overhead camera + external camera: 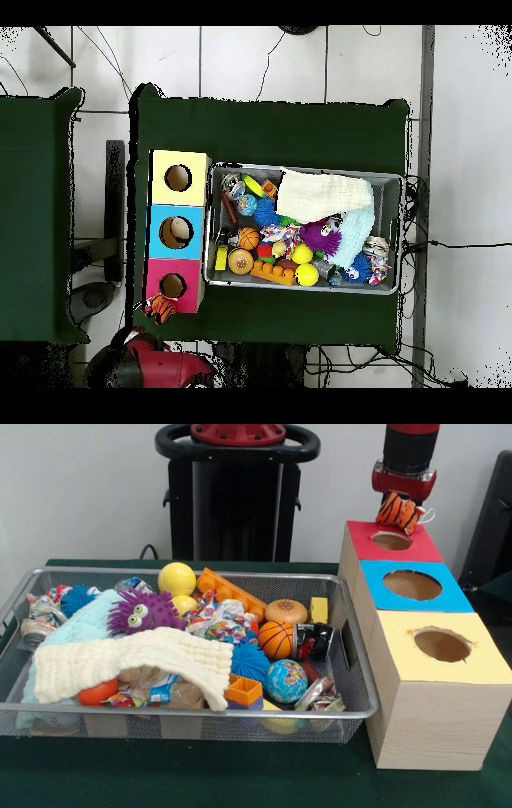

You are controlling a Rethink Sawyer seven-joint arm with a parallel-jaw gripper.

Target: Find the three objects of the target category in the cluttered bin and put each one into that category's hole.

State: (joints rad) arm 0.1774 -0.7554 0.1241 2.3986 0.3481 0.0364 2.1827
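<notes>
Tool: our tool (pixel 402 506) is open over a little striped tiger toy (pixel 398 511).
Tiger toy: it lies on top of the red box (pixel 416 548), at about 12 o'clock of the red hole (pixel 391 541), not quite centred from what we can see.
Why there: we reckon red is this category's hole.
Bin: the mesh bin (pixel 358 688) on the worktop (pixel 240 780) is a proper mess, with a cream cloth (pixel 136 660) hiding stuff underneath.
</notes>
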